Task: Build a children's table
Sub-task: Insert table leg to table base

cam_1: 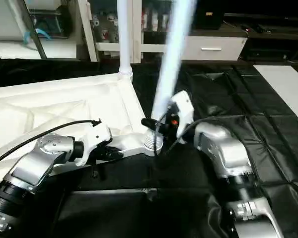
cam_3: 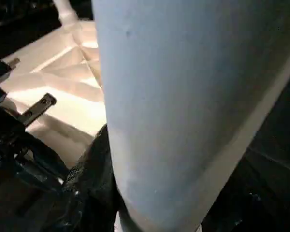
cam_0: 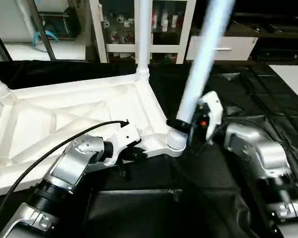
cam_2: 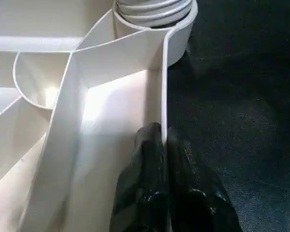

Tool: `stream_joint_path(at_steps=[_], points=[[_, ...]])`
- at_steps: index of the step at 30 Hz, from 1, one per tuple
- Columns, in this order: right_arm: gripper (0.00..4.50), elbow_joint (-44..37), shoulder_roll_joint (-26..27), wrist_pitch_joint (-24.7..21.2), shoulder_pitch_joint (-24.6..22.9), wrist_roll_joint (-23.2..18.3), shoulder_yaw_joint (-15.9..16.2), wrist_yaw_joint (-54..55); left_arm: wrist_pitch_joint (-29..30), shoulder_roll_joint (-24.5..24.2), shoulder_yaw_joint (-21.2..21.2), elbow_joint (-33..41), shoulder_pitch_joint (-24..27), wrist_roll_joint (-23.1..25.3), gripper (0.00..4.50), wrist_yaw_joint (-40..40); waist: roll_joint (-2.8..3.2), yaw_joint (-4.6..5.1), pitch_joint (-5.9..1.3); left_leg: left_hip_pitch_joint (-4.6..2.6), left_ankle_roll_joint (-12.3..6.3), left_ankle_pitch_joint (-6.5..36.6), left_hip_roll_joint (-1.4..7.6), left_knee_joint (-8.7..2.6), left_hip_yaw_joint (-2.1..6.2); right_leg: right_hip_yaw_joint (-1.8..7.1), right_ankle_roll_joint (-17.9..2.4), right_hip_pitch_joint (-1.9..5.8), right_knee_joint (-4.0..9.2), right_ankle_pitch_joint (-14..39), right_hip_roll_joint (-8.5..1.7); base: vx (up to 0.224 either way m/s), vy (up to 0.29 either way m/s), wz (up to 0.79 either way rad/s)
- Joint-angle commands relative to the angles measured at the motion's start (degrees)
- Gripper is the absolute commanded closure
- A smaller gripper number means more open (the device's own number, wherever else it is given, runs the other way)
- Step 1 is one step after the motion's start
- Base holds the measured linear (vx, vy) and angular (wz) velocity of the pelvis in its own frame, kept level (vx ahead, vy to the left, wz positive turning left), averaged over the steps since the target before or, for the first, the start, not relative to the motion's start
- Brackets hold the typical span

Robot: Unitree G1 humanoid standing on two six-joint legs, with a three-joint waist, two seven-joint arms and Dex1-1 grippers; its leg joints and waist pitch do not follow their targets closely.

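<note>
The white table top [cam_0: 79, 119] lies upside down on the black table [cam_1: 268, 124], with the left claw [cam_2: 164, 145] pinched together on its near rim beside the corner socket [cam_0: 176, 141]. The right claw [cam_0: 186, 126] is clamped on a leg [cam_0: 201, 59] whose threaded foot sits in that socket, leaning to one side. Turned at that slant, the threads could cross and jam, or the top could slip from the left pinch and skid.

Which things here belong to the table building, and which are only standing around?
Job: table top, upside down; leg held by right gripper at near corner socket; fitted far leg; left gripper pinching the rim.

Around: shelf unit; white drawer cabinet.
</note>
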State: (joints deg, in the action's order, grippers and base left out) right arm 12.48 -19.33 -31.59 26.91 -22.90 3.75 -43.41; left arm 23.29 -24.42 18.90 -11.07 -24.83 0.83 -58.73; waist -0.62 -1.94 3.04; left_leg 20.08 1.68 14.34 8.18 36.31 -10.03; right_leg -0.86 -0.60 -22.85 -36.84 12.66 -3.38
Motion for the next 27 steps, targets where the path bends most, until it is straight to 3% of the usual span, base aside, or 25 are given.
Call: stream_joint_path(at_steps=[1,5,6,7,11,12,15,24,25,27], points=[[2.64,-0.88,0.26,0.26,-3.01,-0.09,-1.62,1.57,-0.05,-0.30,-0.01,-1.18,0.77,-0.63,4.50,0.03,-0.68,-0.49,-3.56,0.00,-5.61,-3.23,4.52,-4.24,1.42,2.46,-17.86,3.22,3.54,-3.04,-5.14,0.000,0.000,0.00],[2.64,-3.74,1.20,1.83,-7.20,-0.61,-2.19,2.07,-0.08,-0.04,-0.17,-1.37,0.60,-0.66,4.50,0.42,-0.64,-0.50,-3.51,-0.03,-5.11,-2.47,4.53,-4.36,1.46,2.46,-17.42,3.17,3.66,-1.88,-5.09,0.000,0.000,0.00],[2.64,-4.79,1.06,3.21,-8.68,0.14,-1.50,2.21,-0.10,0.01,-0.17,-1.52,0.46,-0.66,4.50,0.43,-0.19,-0.55,-3.52,-0.05,-4.97,-2.50,4.53,-4.35,1.52,2.45,-17.36,3.11,3.59,-2.18,-5.11,0.000,0.000,0.00],[2.64,-5.23,0.99,3.58,-9.25,0.44,-1.19,2.29,-0.13,0.02,-0.16,-1.61,0.39,-0.66,4.50,0.43,-0.45,-0.51,-3.53,-0.08,-5.04,-2.60,4.50,-4.35,1.46,2.44,-17.27,3.11,3.63,-2.78,-4.99,0.000,0.000,0.00],[2.64,-7.21,-0.53,5.44,-11.35,3.82,1.89,2.38,-0.44,-0.09,-0.13,-2.19,0.01,-0.59,4.50,0.31,-0.45,-0.55,-3.34,-0.09,-4.29,-0.58,4.54,-4.60,1.55,2.42,-16.63,3.11,3.99,0.17,-5.06,0.000,0.000,0.00],[2.64,-7.71,-1.30,5.31,-11.62,4.94,2.96,2.15,-0.51,-0.09,-0.06,-2.43,-0.22,-0.51,4.50,0.27,0.01,-0.48,-3.26,-0.19,-3.79,0.08,4.49,-4.62,1.55,2.42,-16.35,2.96,4.15,1.04,-4.93,0.000,0.000,0.00],[2.65,-9.03,-4.11,3.68,-11.49,7.70,6.49,0.86,-0.70,-0.21,0.08,-2.88,-0.64,-0.38,4.50,-0.03,-0.05,-0.33,-3.13,-0.14,-2.88,1.77,4.54,-4.85,1.67,2.49,-15.69,3.10,4.39,2.82,-4.94,0.000,0.000,0.00],[2.65,-7.63,-6.65,-4.37,-7.11,5.57,8.20,-2.51,-1.12,-0.16,0.30,-3.61,-1.09,-0.37,4.50,-0.37,-0.07,-0.29,-3.19,-0.25,-2.95,1.46,4.65,-4.87,1.67,2.55,-16.25,3.18,4.35,1.59,-5.09,0.000,0.000,0.00],[2.65,-7.58,-7.07,-5.22,-6.92,5.30,8.60,-3.30,-1.15,-0.13,0.36,-3.62,-1.09,-0.43,4.50,-0.28,-0.65,-0.26,-3.24,-0.17,-3.24,1.04,4.64,-4.83,1.57,2.57,-16.20,3.27,4.36,1.22,-5.09,0.000,0.000,0.00],[2.65,-6.41,-7.02,-5.05,-6.82,5.79,8.81,-3.18,-1.10,-0.01,0.30,-3.54,-1.02,-0.50,4.50,0.15,-0.55,-0.43,-3.15,-0.12,-3.56,0.62,4.67,-4.83,1.60,2.55,-16.07,3.19,4.36,2.01,-5.24,0.000,0.000,0.00]])
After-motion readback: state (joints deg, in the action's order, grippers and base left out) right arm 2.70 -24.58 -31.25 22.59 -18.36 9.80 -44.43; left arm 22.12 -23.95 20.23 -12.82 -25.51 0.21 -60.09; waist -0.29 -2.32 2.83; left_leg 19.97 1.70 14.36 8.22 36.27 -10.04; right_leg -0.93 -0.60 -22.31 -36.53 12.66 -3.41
